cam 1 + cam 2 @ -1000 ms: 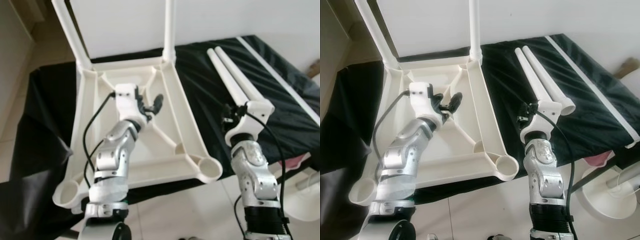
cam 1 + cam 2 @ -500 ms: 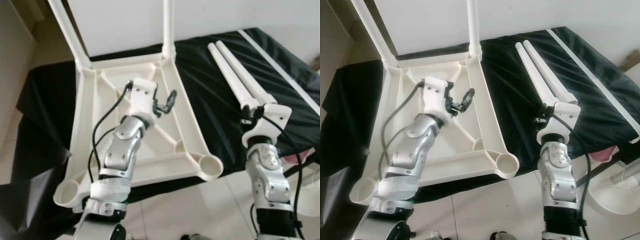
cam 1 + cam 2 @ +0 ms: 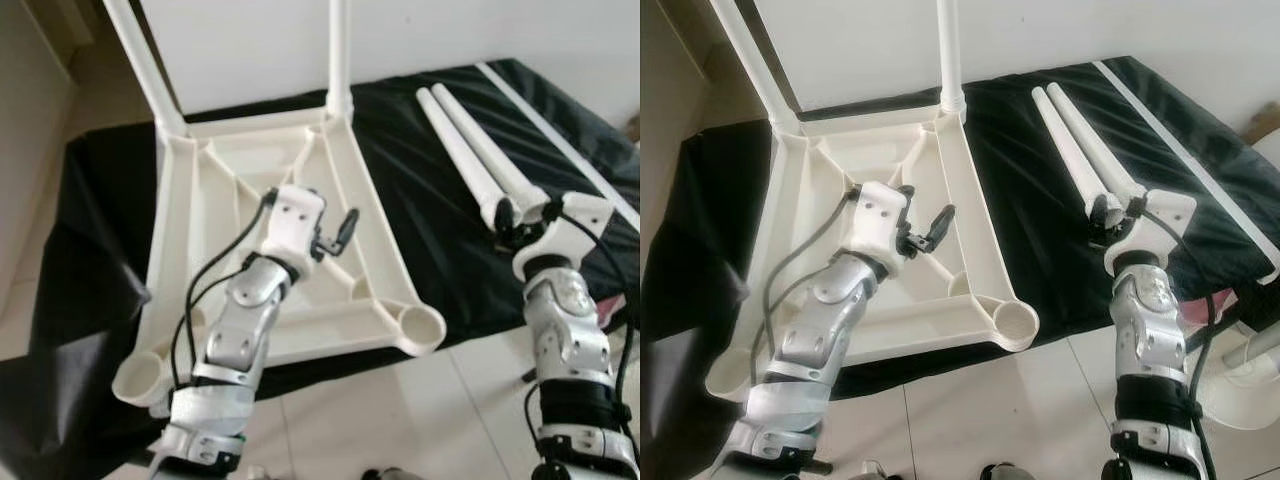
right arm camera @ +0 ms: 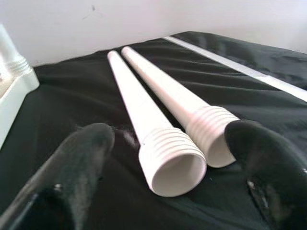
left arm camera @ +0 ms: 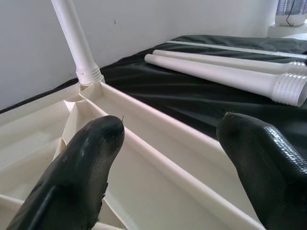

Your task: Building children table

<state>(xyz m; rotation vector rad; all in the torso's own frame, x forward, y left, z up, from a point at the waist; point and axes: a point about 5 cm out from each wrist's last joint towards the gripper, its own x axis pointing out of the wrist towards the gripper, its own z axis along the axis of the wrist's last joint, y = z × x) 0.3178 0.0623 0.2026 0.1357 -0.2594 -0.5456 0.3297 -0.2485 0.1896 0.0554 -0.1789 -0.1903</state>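
The right gripper (image 4: 163, 158), jaws spread, faces two loose legs (image 3: 478, 160) near the cloth's (image 3: 1030, 210) right edge. The left gripper (image 5: 165, 143), also spread, hovers over the tabletop (image 3: 215, 200). Legs look light, stiff, slippery; grip beside the threads.

a black cloth (image 3: 420, 210) covers a raised table above pale floor tiles (image 3: 970, 420) by a white wall (image 3: 240, 40).

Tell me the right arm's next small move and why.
Probably ease the right gripper forward and shut it on the nearer loose leg: its open fingers already flank both legs' threaded ends, and the upturned tabletop has two empty sockets.
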